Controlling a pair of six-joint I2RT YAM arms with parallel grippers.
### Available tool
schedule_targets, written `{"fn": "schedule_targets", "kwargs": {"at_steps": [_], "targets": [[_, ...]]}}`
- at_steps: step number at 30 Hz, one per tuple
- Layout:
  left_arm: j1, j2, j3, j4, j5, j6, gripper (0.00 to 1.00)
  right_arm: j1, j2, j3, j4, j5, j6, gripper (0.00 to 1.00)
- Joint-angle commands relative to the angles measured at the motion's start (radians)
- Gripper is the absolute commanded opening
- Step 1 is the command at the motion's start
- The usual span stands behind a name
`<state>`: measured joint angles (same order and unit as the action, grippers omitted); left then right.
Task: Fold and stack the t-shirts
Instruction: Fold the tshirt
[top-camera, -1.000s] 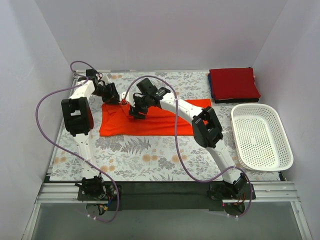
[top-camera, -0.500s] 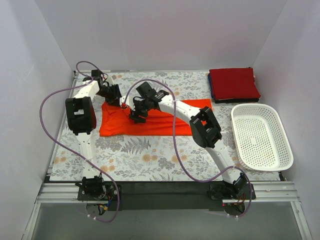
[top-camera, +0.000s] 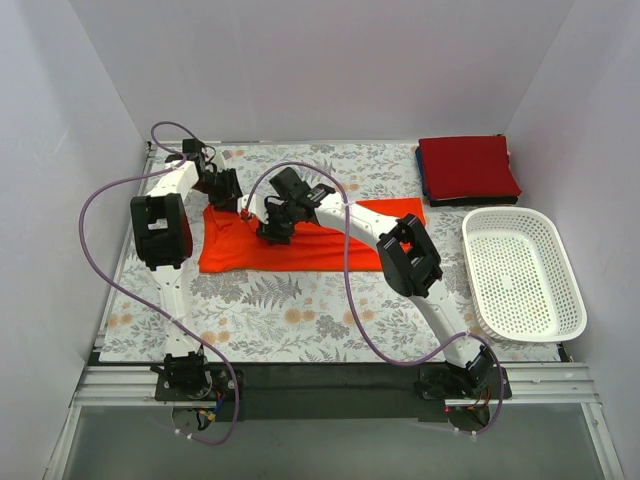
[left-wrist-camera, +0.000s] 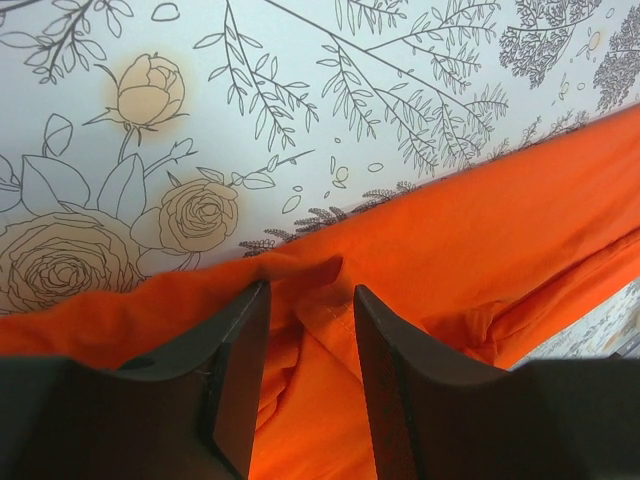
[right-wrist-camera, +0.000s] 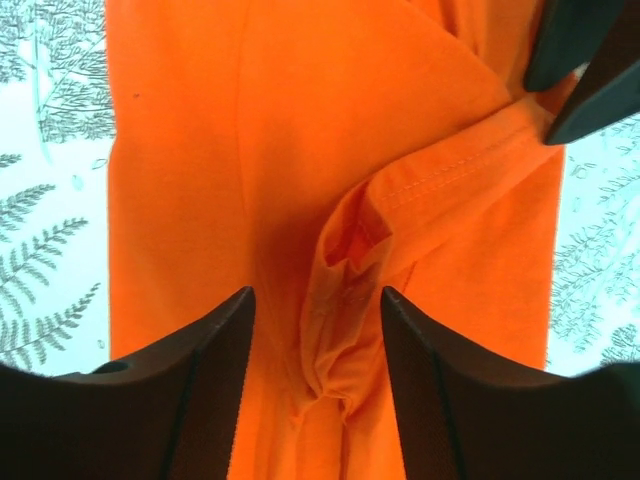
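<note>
The bright orange-red t-shirt (top-camera: 300, 245) lies spread on the floral cloth, mid-table. My left gripper (top-camera: 232, 198) is at its far left corner; in the left wrist view the open jaws (left-wrist-camera: 308, 300) straddle a raised hem fold of the shirt (left-wrist-camera: 480, 260). My right gripper (top-camera: 274, 231) is over the shirt just right of it; its jaws (right-wrist-camera: 315, 310) are open around a bunched ridge of orange cloth (right-wrist-camera: 345, 290). A folded crimson t-shirt (top-camera: 467, 167) lies on a folded blue one (top-camera: 424, 186) at the back right.
A white perforated basket (top-camera: 522, 273) stands at the right edge. The floral cloth (top-camera: 300, 310) covers the table. White walls close in the sides and back. The left gripper's fingers show in the right wrist view (right-wrist-camera: 585, 60).
The right gripper has moved down over the shirt. The left gripper has moved down a little at the shirt's far left corner.
</note>
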<state>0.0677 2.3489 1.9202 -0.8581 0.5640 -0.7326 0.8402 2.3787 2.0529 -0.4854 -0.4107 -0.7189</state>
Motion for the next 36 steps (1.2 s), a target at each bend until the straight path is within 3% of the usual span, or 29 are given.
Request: {"fn": "schedule_targets", "kwargs": {"at_steps": [1,5,12,25,33,34,36], "targets": [[-0.002,-0.033,0.037,0.008,-0.021,-0.002,0.38,0.005,-0.001,0.007,0.064,0.053,0.022,0.57],[-0.003,-0.028,0.036,0.005,-0.027,0.001,0.37,0.002,-0.010,-0.007,0.106,0.096,0.045,0.40],[-0.002,-0.026,0.042,0.005,-0.032,0.002,0.36,-0.013,-0.010,-0.019,0.123,0.122,0.061,0.01],[-0.002,-0.017,0.062,0.008,-0.041,0.004,0.35,-0.072,-0.090,-0.157,0.231,0.203,0.182,0.01],[-0.003,-0.013,0.083,0.014,-0.003,0.002,0.35,-0.087,-0.056,-0.112,0.235,0.329,0.312,0.04],[-0.003,-0.011,0.088,0.014,0.000,-0.001,0.35,-0.087,-0.055,-0.106,0.234,0.334,0.317,0.06],[-0.003,-0.010,0.095,0.014,0.016,-0.004,0.35,-0.087,-0.062,-0.108,0.232,0.358,0.332,0.27]]}}
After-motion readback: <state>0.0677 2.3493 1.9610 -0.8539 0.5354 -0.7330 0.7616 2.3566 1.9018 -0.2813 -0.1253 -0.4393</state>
